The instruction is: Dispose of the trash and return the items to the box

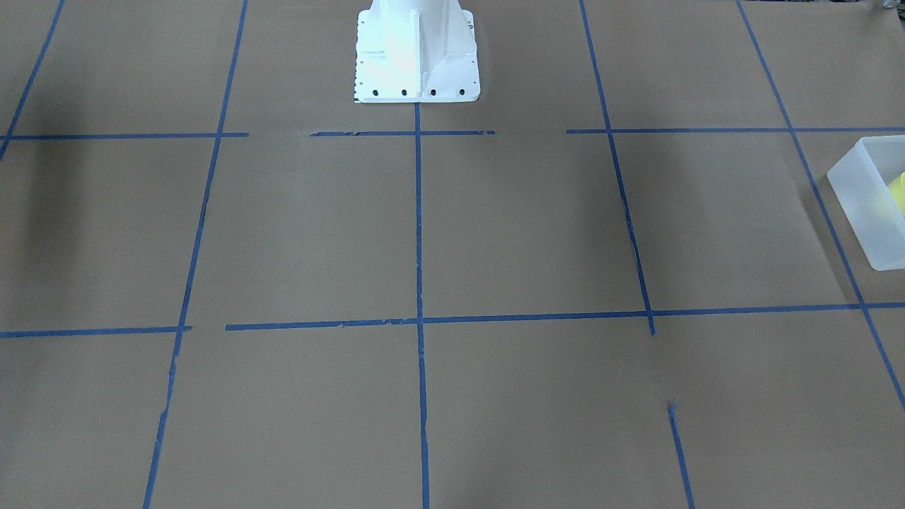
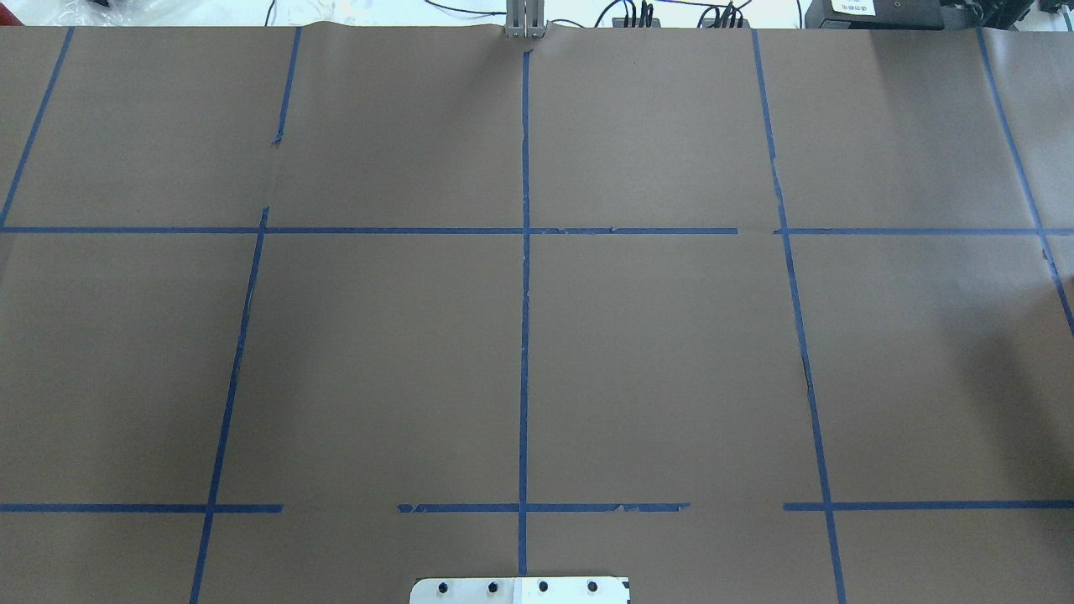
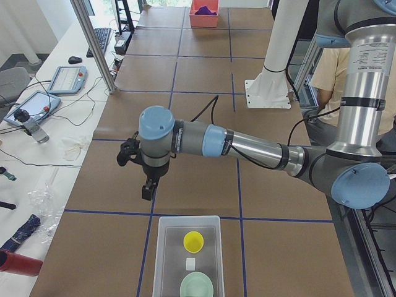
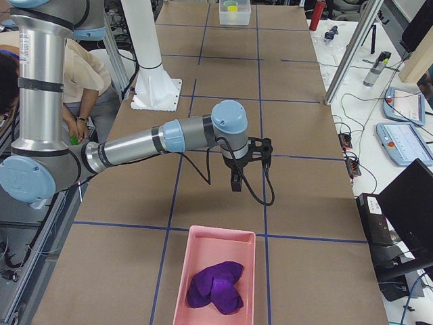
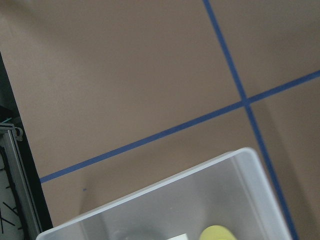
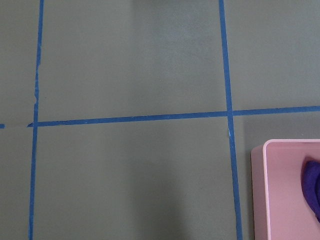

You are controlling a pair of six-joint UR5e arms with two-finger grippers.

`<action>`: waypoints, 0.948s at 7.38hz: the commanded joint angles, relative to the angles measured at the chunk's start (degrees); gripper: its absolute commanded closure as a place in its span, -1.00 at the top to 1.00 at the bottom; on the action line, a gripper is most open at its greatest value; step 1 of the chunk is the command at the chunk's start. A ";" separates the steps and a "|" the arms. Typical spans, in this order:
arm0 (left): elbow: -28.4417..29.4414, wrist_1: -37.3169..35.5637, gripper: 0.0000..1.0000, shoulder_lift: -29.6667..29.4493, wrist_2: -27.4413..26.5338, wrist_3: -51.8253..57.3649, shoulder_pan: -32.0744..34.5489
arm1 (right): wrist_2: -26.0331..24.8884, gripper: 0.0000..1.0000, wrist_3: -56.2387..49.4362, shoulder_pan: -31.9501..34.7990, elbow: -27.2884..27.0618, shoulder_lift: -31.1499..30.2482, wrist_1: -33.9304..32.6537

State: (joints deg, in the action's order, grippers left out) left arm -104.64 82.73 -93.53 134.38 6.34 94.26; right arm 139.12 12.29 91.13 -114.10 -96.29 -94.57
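Observation:
The frosted-white box [image 3: 163, 260] stands at the near end of the table in the exterior left view. Inside it are the yellow cup [image 3: 193, 241] and the mint-green bowl [image 3: 197, 287], one behind the other. The box [image 1: 859, 194] with the cup [image 1: 899, 192] also shows at the right edge of the front-facing view, and in the left wrist view [image 5: 170, 205]. My left gripper [image 3: 147, 189] hangs above the table just beyond the box, holding nothing that I can see. My right gripper [image 4: 235, 183] hangs over bare paper short of the pink tray. I cannot tell if either is open or shut.
A pink tray [image 4: 185, 271] holds a crumpled purple thing [image 4: 215, 286] at the table's other end; its corner shows in the right wrist view [image 6: 280, 200]. The white robot base [image 1: 416, 53] stands mid-table. Operators' desks with pendants and cables line the far side.

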 commanded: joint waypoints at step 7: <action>0.40 26.05 1.00 10.89 2.02 -18.91 -12.88 | -1.92 1.00 -0.07 -3.85 0.98 -2.33 0.17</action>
State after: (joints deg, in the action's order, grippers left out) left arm -105.50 103.43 -85.74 135.90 -12.26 81.48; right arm 137.07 12.14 87.50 -113.46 -98.43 -94.48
